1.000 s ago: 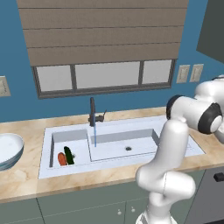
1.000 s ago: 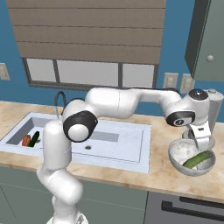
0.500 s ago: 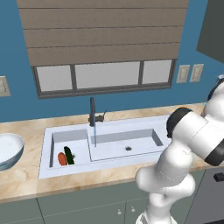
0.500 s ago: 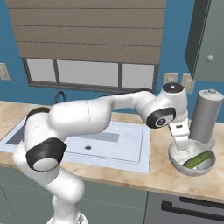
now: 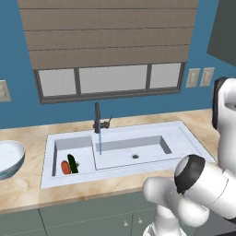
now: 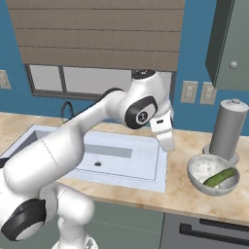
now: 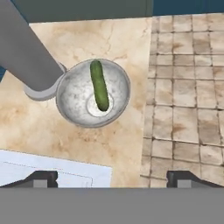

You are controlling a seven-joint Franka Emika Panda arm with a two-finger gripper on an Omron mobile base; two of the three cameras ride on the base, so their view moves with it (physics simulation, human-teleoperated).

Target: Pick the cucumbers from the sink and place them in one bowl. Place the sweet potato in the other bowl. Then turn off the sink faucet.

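A light green cucumber (image 7: 99, 85) lies in the grey-white bowl (image 7: 70, 98) on the counter right of the sink (image 6: 146, 168); the bowl (image 6: 197, 170) also holds this cucumber (image 6: 219, 177) in the right base view. My gripper (image 6: 167, 141) hangs open and empty over the sink's right rim, left of that bowl, its fingertips (image 7: 41, 178) wide apart. In the small left basin of the sink (image 5: 152, 131) lie the darker cucumber (image 5: 73, 163) and the orange-red sweet potato (image 5: 65, 167). The wide white bowl (image 5: 5, 159) stands at the far left. Water runs from the dark faucet (image 5: 97, 119).
A tall grey cylinder (image 6: 225, 129) stands just behind the grey-white bowl, against the wall. Tiled floor (image 7: 188, 87) shows beyond the counter's front edge. Wall outlets (image 6: 188, 91) sit above the counter, and a dark cabinet (image 6: 228, 44) hangs at the upper right.
The arm has swung left, carrying the open gripper away from above the grey-white bowl toward the sink. The light cucumber stays in that bowl.
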